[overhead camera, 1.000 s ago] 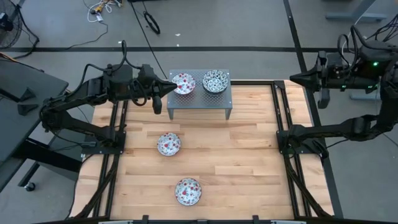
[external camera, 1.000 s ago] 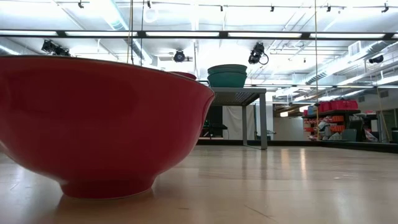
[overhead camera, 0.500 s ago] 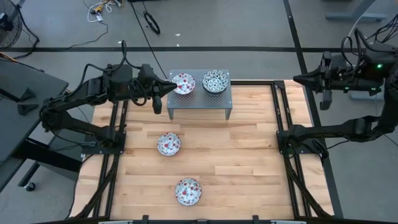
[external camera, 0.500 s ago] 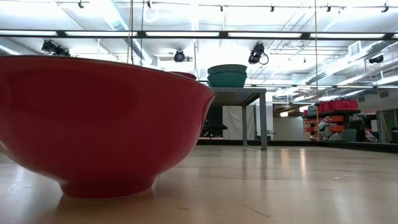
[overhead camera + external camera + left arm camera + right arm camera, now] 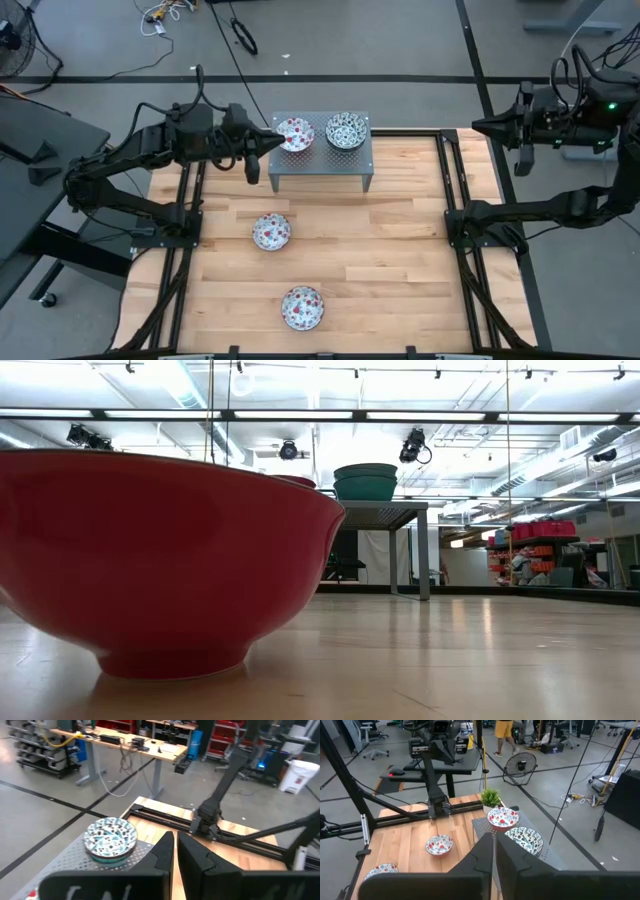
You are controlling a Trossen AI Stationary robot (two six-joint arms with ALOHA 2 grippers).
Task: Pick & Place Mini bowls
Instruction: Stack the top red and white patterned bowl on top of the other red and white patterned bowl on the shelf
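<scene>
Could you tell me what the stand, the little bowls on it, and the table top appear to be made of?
The stand looks like grey perforated metal, matte, with a visible grid of holes. The red-patterned bowl and the teal-patterned bowls on it seem glazed ceramic: white, speckled inside, solid glossy colour outside. The table top appears to be pale wood in jointed strips, lightly sheened.

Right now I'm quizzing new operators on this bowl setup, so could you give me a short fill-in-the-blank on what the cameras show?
1. The grey metal stand carries ____ bowls.
2. The green-patterned bowls sit on the stand beside a ____-patterned bowl.
3. ____ bowls rest directly on the wooden table.
4. The left claw is next to the stand, and its fingers are ____.

Missing words: three; red; two; shut
</scene>
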